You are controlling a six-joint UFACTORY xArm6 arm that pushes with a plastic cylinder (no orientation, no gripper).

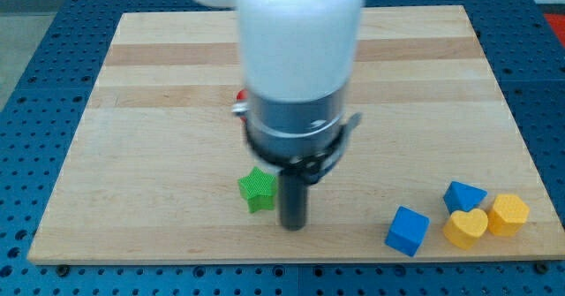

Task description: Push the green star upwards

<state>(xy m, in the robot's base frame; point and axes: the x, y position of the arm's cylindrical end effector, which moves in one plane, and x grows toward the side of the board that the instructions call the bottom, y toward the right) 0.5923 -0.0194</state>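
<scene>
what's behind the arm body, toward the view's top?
A sliver of something red peeks out at the arm's left edge; its shape is hidden. My tip sits just right of the green star.

A pale wooden tabletop [159, 110] filled most of the frame, its planks running side to side in bands of lighter and darker grain. Around it, at the left, right and bottom edges, sat a blue surface [26, 102] dotted with a regular grid of small holes. The light was even and soft, with faint shadows only. At the very top, the blue surface showed too, with grey only in the corners.
</scene>
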